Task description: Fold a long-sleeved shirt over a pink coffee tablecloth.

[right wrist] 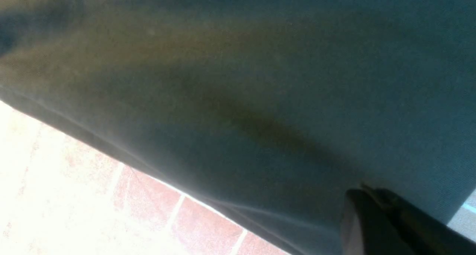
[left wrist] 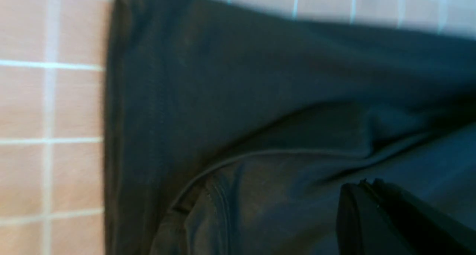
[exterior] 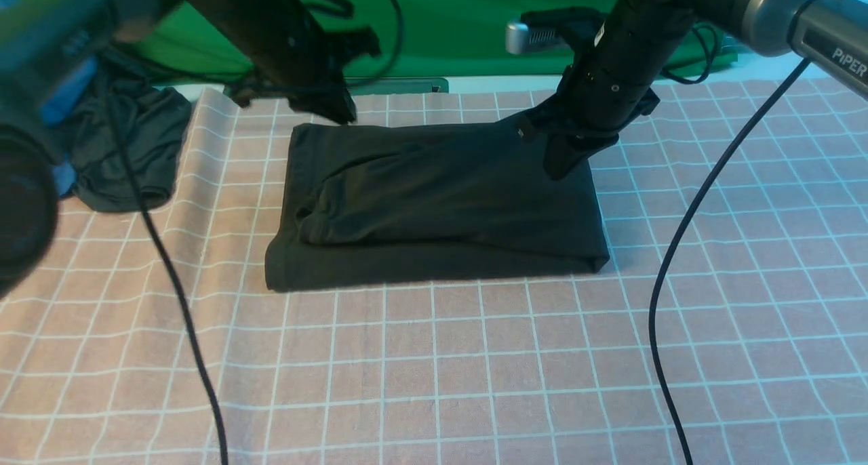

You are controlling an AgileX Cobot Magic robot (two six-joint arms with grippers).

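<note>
Front view. The pink coffee tablecloth point(exterior: 475, 356), gridded with thin white lines, fills the lower and middle frame. The long-sleeved shirt point(exterior: 434, 200) lies on it just above centre, folded into a black rectangular stack with a creased upper layer at its left end. A plain green cloth point(exterior: 461, 38) spans the top of the frame. A dark grey-green garment point(exterior: 129, 153) lies crumpled at the upper left, on the tablecloth's left edge.

The right gripper point(exterior: 564, 167) stands at the shirt's upper right corner, jaws clenched, tip pointing down onto the fabric; whether any fabric is pinched cannot be told. The left gripper point(exterior: 337, 112), motion-blurred, sits above the shirt's upper left corner, also clenched. In its wrist view the closed fingers point(left wrist: 375, 218) show against the shirt near a curved seam, holding nothing visible.
</note>
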